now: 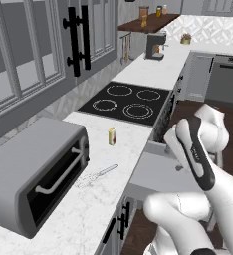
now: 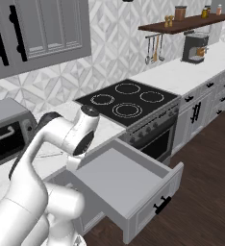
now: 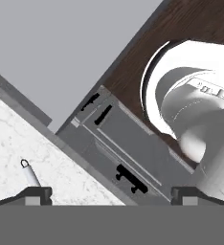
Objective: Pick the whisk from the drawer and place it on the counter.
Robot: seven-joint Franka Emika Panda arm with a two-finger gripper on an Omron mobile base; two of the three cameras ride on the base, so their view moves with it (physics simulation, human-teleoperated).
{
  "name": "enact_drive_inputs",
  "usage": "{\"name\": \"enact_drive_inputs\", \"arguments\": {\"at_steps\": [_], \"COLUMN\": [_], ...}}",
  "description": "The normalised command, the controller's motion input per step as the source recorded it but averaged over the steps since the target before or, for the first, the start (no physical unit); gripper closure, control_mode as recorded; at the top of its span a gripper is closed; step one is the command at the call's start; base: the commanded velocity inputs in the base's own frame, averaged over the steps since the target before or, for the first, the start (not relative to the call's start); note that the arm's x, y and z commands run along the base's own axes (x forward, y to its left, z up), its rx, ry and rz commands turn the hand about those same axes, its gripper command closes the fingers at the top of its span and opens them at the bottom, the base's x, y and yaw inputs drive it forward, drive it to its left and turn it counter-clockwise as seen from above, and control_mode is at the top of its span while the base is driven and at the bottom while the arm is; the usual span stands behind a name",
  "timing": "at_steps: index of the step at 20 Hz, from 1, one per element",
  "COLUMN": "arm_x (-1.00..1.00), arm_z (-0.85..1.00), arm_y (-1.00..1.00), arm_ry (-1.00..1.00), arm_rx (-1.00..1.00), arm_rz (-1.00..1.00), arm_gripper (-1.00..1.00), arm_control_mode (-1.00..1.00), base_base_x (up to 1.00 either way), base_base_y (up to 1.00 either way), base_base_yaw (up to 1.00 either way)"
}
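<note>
The whisk point(image 1: 99, 174) lies flat on the white marble counter point(image 1: 78, 214), in front of the toaster oven, wire head toward the oven. In the hand view its handle end point(image 3: 30, 174) shows on the marble point(image 3: 13, 139) just above my left fingertip point(image 3: 37, 194). My gripper point(image 3: 111, 196) is open, fingertips far apart, nothing between them, above the counter's front edge. The grey drawer point(image 2: 119, 178) stands pulled out, its floor point(image 1: 158, 172) bare. My arm bends over the drawer in both base views and hides the hand.
A toaster oven point(image 1: 34, 174) sits at the left on the counter. A small yellow-white box point(image 1: 112, 136) stands near the black cooktop point(image 1: 126, 102). A coffee machine point(image 1: 156, 46) is far back. Lower drawer fronts with black handles point(image 3: 128, 177) sit below the edge.
</note>
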Motion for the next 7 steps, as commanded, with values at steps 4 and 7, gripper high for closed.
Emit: {"name": "enact_drive_inputs", "arguments": {"at_steps": [4, 7], "arm_x": [0.24, 1.00], "arm_z": [0.02, 0.00], "arm_y": [-1.00, -1.00], "arm_ry": [-0.16, -0.04], "arm_rx": [0.23, 0.36], "arm_rz": [0.01, 0.08], "arm_gripper": [-1.00, -1.00], "arm_control_mode": [-1.00, -1.00], "base_base_x": [0.00, 0.00], "base_base_y": [0.00, 0.00], "base_base_yaw": [0.00, 0.00]}}
